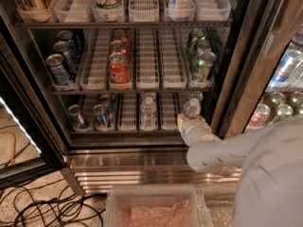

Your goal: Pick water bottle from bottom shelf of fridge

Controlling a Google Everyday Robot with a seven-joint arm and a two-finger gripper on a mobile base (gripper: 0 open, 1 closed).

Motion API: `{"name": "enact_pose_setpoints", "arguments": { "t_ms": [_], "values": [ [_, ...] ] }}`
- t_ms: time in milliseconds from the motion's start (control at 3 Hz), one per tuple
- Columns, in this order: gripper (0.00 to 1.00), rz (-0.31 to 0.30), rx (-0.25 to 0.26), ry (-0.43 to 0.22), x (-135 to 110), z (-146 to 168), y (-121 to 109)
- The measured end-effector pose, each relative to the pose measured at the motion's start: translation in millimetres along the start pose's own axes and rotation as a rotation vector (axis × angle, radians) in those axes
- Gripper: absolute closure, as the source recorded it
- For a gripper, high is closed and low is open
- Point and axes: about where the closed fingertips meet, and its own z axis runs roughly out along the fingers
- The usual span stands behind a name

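The fridge (142,167) stands open before me, showing its wire racks and ribbed steel base. On the bottom shelf (128,127), a clear water bottle (191,108) with a white cap stands in the rightmost lane. My gripper (187,122) is at the shelf's front right edge, right against the lower part of that bottle. My white arm (213,150) reaches in from the lower right. Another water bottle (148,111) stands in the middle lane, apart from the gripper.
Three soda cans (88,117) sit at the bottom shelf's left. On the rack above are blue cans (59,67), red cans (118,63) and green cans (202,63). The dark door frame (246,70) rises close on the right. A clear bin (151,207) and floor cables (42,207) lie below.
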Motion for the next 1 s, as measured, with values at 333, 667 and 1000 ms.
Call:
{"name": "enact_pose_setpoints", "arguments": {
  "t_ms": [333, 667, 1000],
  "values": [
    [1.0, -0.001, -0.005, -0.002, -2.3, -3.7, 1.7],
    [1.0, 0.018, -0.022, 0.055, 5.6, -16.9, 3.7],
    [1.0, 0.049, -0.051, 0.156, 22.4, -45.1, 12.2]
  ]
}}
